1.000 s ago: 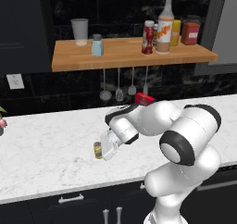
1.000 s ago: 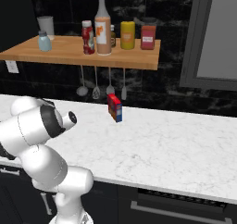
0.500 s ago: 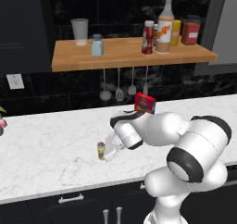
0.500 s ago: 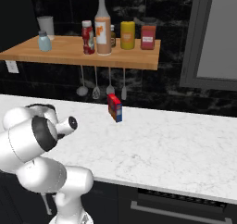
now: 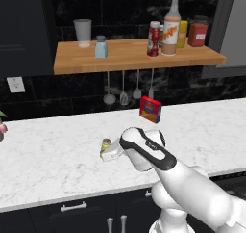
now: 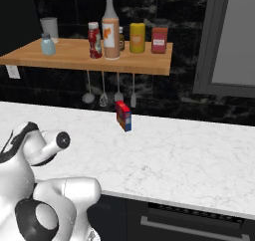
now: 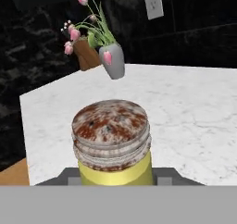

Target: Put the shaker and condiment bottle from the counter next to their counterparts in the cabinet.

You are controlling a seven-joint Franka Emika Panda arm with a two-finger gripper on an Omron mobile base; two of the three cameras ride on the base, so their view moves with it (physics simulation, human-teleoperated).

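Low in the centre of the left base view, the gripper [image 5: 108, 151] has its jaws closed tight on the yellow-green shaker [image 5: 105, 145], which is held above the white marble counter [image 5: 53, 155]; the hand view shows its mottled grey-brown cap in the lower middle of the frame. The red condiment bottle [image 5: 154, 38] stands on the wooden cabinet [image 5: 120, 58] shelf at upper centre, just left of the tall orange-labelled bottle [image 5: 171, 30], while the pale blue shaker [image 5: 101, 47] stands well to their left. A red and blue box [image 5: 150, 110] stands on the counter mid-frame, and a grey vase of pink tulips [image 7: 111, 59] occupies the upper left of the hand view.

Black marble wall [image 5: 48, 90], white outlet [image 5: 16, 84], dark drawers [image 5: 72, 213].
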